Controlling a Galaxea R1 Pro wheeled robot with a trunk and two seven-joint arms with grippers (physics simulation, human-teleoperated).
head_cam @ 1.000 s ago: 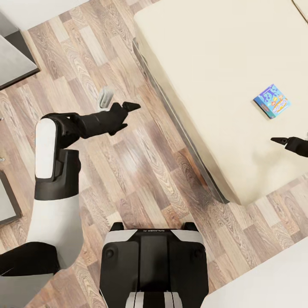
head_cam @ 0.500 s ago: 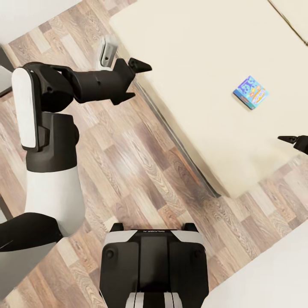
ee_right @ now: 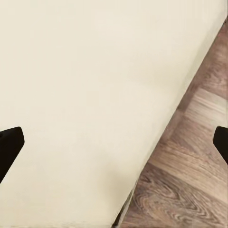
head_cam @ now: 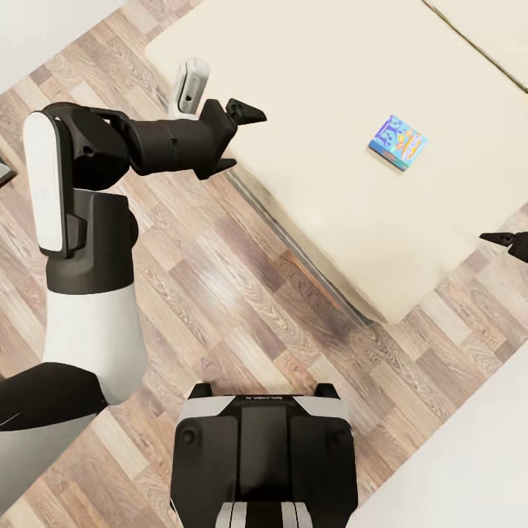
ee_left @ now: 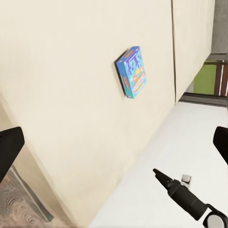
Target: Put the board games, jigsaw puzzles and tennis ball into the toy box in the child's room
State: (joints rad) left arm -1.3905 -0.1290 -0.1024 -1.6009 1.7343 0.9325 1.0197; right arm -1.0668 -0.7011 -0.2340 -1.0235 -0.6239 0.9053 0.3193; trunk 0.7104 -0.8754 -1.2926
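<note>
Head view, approach to bed. One board game [head_cam: 397, 142] lies flat on the bed [head_cam: 330, 88], well in from the edge, long axis running diagonally across the mattress.

L gripper [head_cam: 236, 138] hangs at the bed's near-left edge, jaws released, nothing held; the game lies well apart from it, across the mattress toward my right. In the left wrist view the game [ee_left: 132, 71] sits ahead of the fingers, between them.

R gripper [head_cam: 506, 240] pokes in at the bed's right edge, near the game; I judge it the nearer arm. Right wrist view shows its fingers [ee_right: 9, 145] spread wide, empty.

Count: 1 board game visible, 2 grippers.
</note>
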